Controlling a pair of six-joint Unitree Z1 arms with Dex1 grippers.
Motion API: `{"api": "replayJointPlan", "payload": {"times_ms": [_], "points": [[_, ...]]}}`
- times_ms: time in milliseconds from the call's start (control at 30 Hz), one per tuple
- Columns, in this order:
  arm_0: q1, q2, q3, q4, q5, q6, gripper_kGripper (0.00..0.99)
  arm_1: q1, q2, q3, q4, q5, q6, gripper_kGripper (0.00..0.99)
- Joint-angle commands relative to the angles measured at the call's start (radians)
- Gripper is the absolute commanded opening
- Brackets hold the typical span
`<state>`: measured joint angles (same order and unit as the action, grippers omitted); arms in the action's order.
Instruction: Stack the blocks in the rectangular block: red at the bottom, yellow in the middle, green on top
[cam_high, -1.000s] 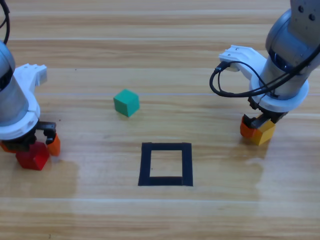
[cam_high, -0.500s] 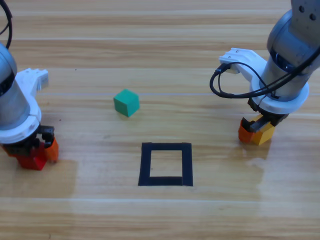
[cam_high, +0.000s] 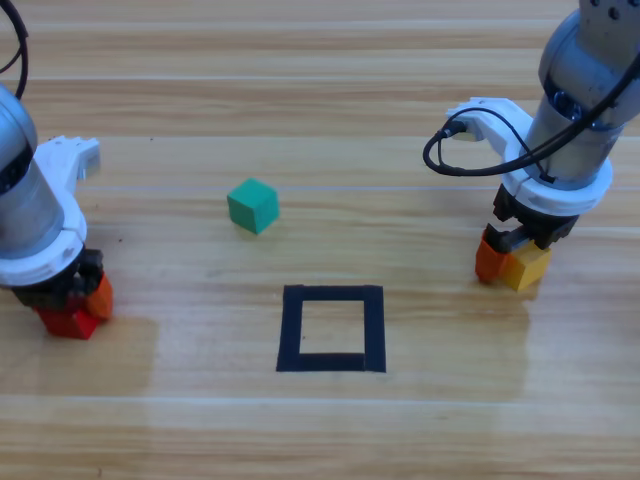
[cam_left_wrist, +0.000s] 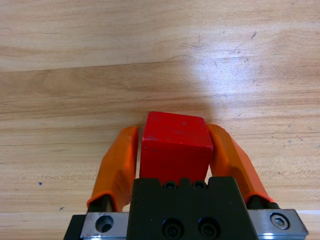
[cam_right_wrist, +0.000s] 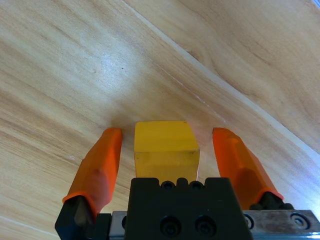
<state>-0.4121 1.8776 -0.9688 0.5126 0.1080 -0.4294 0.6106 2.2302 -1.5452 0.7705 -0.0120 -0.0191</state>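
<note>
Wooden worktop (cam_high: 300, 60) throughout, pale planks, nothing stacked on it yet.

Left arm at the left edge, right arm at the right edge, both lowered to the wood, well apart from each other.

Black tape rectangle (cam_high: 332, 328) near the middle, toward the front edge; bare wood inside, no cube in it.

Left gripper (cam_high: 68, 300) down over the red cube (cam_high: 68, 321); in the left wrist view, jaws closed against both sides of the red cube (cam_left_wrist: 174, 146), touching it. Cube apparently at or close to the wood; lifted or not, cannot tell.

Right gripper (cam_high: 512, 258) down around the yellow cube (cam_high: 525, 267); in the right wrist view, jaws spread wide on either side of the yellow cube (cam_right_wrist: 166, 146), gaps visible on both sides, no contact yet.

Green cube (cam_high: 252, 205) alone and untouched, left of centre, beyond the rectangle, near neither gripper.

By way of judgement: very early in the task. Done: red gripped, yellow bracketed. Left: carrying red into the rectangle, closing on yellow and setting it on red, then fetching green for the top. All three placements still ahead.
</note>
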Motion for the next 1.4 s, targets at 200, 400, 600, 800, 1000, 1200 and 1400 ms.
{"api": "replayJointPlan", "payload": {"times_ms": [200,400,600,800,1000,1200,1400], "points": [[0.026,0.041,0.018,-0.002,0.010,0.001,0.457,-0.037,0.019,0.065,0.023,-0.034,-0.001,0.078],[0.029,0.034,0.010,0.001,0.007,0.009,0.255,-0.031,-0.027,0.077,0.032,-0.051,0.034,0.037],[0.033,0.012,-0.044,0.021,-0.031,0.029,0.118,-0.025,-0.078,0.103,0.033,-0.023,0.050,0.038],[0.033,0.057,-0.156,0.098,-0.166,0.090,0.041,-0.025,-0.092,0.120,0.032,-0.031,0.067,0.011],[-0.083,0.109,-0.263,0.115,-0.232,0.124,0.000,-0.025,-0.107,0.116,0.029,-0.020,0.113,0.012],[-0.235,0.149,-0.406,0.178,-0.191,0.077,0.000,-0.023,-0.188,0.128,0.029,-0.003,0.220,0.000],[-0.347,0.224,-0.604,0.336,-0.088,-0.068,0.000,0.043,-0.325,0.168,0.030,-0.055,0.410,0.000]]}}
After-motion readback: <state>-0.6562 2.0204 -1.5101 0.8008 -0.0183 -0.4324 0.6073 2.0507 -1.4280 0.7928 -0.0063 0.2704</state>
